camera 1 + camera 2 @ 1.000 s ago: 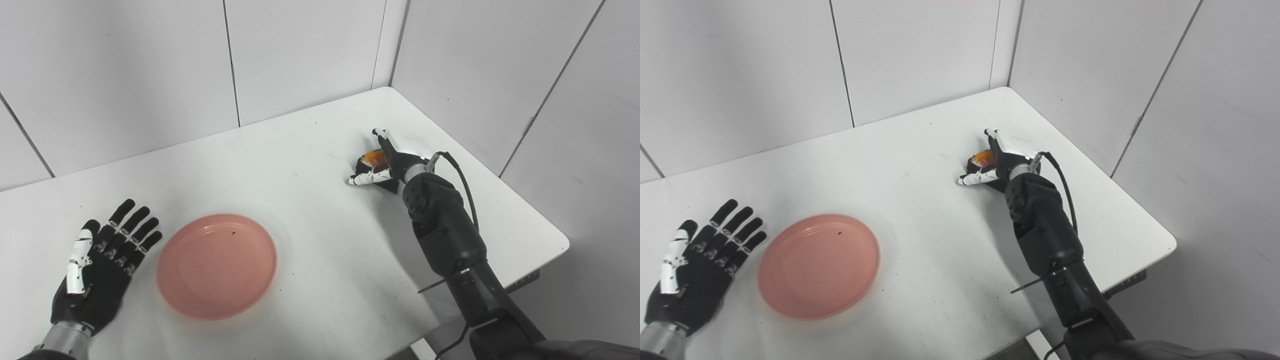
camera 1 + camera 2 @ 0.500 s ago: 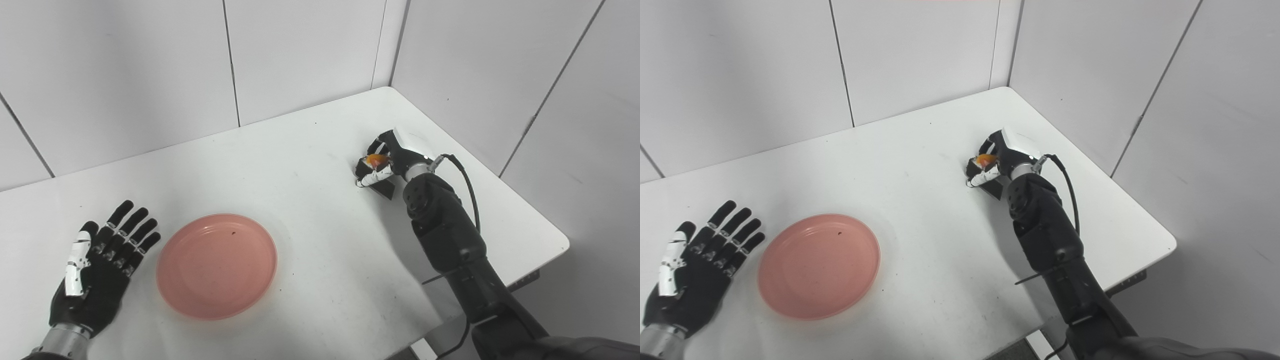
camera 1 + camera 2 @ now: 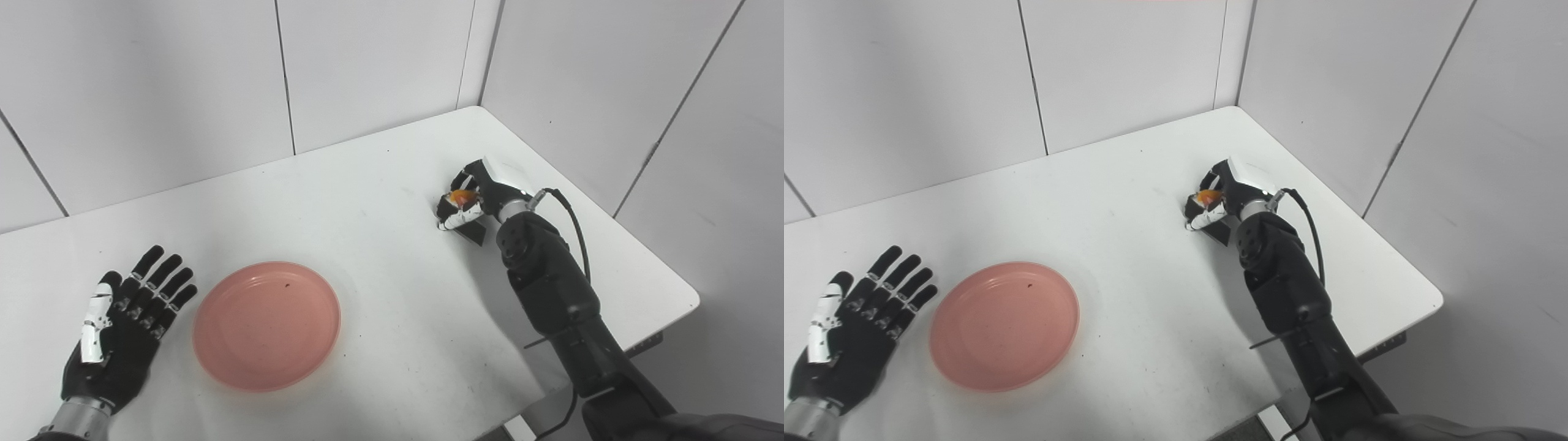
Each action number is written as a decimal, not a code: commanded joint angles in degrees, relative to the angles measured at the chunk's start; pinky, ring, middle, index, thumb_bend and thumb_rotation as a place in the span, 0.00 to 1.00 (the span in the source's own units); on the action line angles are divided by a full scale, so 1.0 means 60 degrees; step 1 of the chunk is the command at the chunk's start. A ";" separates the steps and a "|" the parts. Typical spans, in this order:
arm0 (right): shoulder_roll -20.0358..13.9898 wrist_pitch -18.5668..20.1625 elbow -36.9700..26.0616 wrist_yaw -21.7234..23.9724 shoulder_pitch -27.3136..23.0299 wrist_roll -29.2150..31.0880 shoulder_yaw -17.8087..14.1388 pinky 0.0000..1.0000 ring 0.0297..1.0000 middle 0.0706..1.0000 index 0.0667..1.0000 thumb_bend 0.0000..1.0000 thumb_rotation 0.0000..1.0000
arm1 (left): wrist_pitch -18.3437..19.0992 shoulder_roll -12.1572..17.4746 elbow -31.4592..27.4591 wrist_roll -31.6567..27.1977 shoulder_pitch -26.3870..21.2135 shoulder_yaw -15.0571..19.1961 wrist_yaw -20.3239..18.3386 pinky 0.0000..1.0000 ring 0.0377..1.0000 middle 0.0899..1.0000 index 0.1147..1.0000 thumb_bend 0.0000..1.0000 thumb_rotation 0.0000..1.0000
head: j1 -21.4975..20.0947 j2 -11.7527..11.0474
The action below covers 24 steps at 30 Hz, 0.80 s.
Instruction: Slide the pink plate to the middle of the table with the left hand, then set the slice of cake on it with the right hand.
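One step looks done: pink plate (image 3: 266,325) sits about mid-worktop (image 3: 380,184), just right of the left robot hand (image 3: 119,331), which lies flat, fingers spread, holding nothing. Slice of cake (image 3: 460,197) is far right of the plate, right robot hand (image 3: 474,199) curled around it on the worktop, so lift and placing remain. No readable writing or brands anywhere.

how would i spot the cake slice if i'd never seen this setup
Start at the white table and go to its far right side, where the right hand sits. The cake is the small orange-topped piece held inside its closed fingers. It is the only orange thing there, well away from the pink plate.
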 commanded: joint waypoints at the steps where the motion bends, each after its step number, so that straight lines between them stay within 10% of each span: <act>1: -0.0058 0.0024 -0.0666 0.0016 -0.0352 -0.0204 -0.0286 0.32 0.37 0.41 0.51 0.52 0.00 | 0.0550 0.0027 0.0289 0.0275 0.0350 -0.0098 0.0326 0.90 0.88 0.88 0.87 0.43 1.00 | 0.0037 -0.0018; 24: 0.0833 0.0023 -0.3994 0.1767 -0.1136 -0.1209 0.0268 0.32 0.37 0.40 0.51 0.52 0.00 | 0.0851 -0.0249 -0.0236 0.0388 0.0478 -0.0433 0.0883 0.90 0.89 0.89 0.87 0.41 1.00 | 0.0814 0.0049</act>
